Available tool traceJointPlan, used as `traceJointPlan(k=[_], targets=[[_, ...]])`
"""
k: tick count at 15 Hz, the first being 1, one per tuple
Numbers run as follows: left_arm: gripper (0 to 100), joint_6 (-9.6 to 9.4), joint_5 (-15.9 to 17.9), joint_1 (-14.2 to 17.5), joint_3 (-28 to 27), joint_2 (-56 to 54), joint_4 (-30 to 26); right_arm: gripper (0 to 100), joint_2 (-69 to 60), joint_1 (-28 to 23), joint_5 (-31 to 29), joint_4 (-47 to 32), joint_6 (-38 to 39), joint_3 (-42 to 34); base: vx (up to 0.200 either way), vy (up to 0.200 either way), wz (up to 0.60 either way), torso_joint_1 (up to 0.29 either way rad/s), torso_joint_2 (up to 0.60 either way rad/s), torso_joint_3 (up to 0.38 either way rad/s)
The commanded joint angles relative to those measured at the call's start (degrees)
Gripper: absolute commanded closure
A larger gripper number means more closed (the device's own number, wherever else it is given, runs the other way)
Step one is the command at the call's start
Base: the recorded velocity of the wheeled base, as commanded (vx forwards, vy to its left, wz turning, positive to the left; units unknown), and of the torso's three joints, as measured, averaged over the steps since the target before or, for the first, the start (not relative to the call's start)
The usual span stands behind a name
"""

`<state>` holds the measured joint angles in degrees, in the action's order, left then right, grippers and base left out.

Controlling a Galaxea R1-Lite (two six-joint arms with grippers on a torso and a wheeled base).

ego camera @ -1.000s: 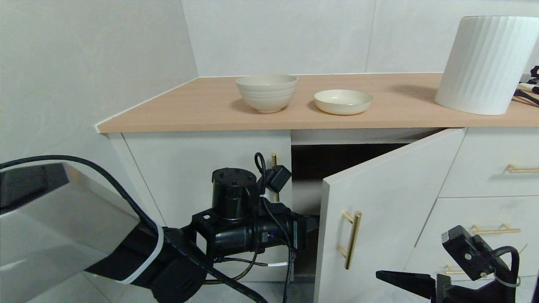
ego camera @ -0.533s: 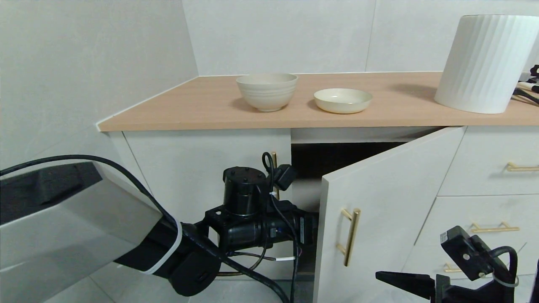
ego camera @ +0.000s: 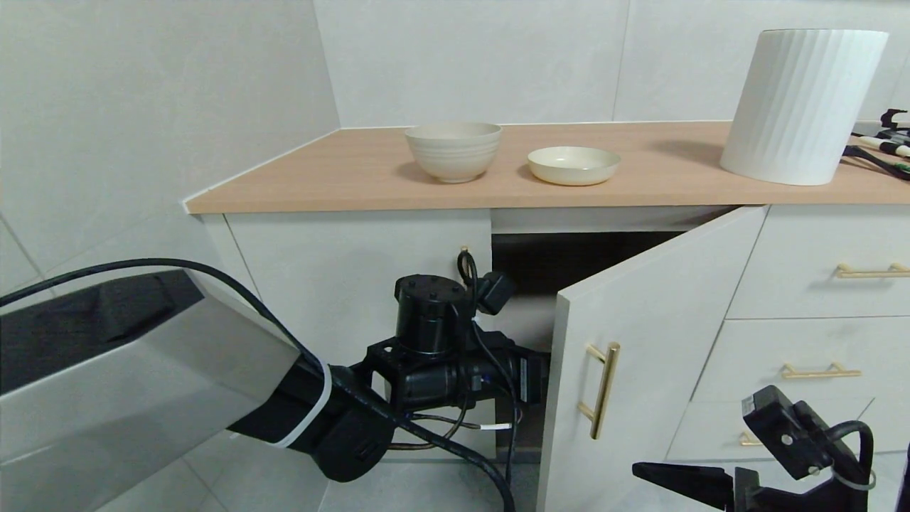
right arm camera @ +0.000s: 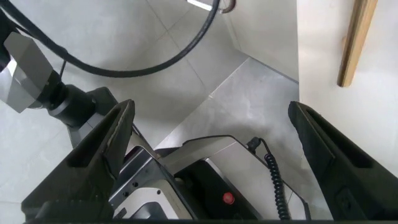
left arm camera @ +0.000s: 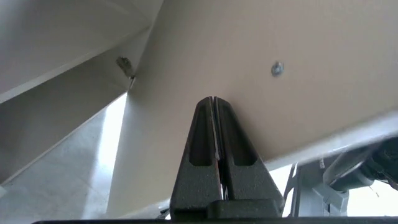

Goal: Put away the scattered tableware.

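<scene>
Cabinet door (ego camera: 640, 320) partly hides the pinched-together left end effector (left arm camera: 213, 103); right end effector (right arm camera: 210, 112) gapes wide.

Behind the open door (ego camera: 640, 341) the cupboard's inside (ego camera: 576, 256) is dark, and what it holds cannot be told. The left arm's wrist (ego camera: 434, 341) covers most of the brass handle (ego camera: 463, 253) on the shut door. The head view's lower edge cuts off the right gripper (right arm camera: 208, 112) past one of its fingers (ego camera: 682, 478). At the surface's (ego camera: 341, 185) far right, dark-handled tools (ego camera: 878, 142) run off the picture, too small to name.
</scene>
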<state>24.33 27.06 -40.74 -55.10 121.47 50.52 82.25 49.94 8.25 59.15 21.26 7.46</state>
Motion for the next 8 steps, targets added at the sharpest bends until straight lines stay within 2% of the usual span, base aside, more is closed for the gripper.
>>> traceJointPlan(k=[1,5,8], targets=[[100,0.01,-0.1,-0.5,-0.5,0.5,0.0,0,0.1,1.2,-0.2,0.0,0.0,0.0,0.0,0.0,0.0,0.0,0.0,0.0],[100,0.01,-0.2,-1.6,-0.5,-0.4,-0.7,0,0.1,2.1,-0.4,0.0,0.0,0.0,0.0,0.0,0.0,0.0,0.0,0.0],[100,0.01,-0.2,-1.6,-1.5,0.5,-1.1,0,0.1,2.1,-0.4,0.0,0.0,0.0,-0.2,0.0,0.0,0.004,0.0,0.001]])
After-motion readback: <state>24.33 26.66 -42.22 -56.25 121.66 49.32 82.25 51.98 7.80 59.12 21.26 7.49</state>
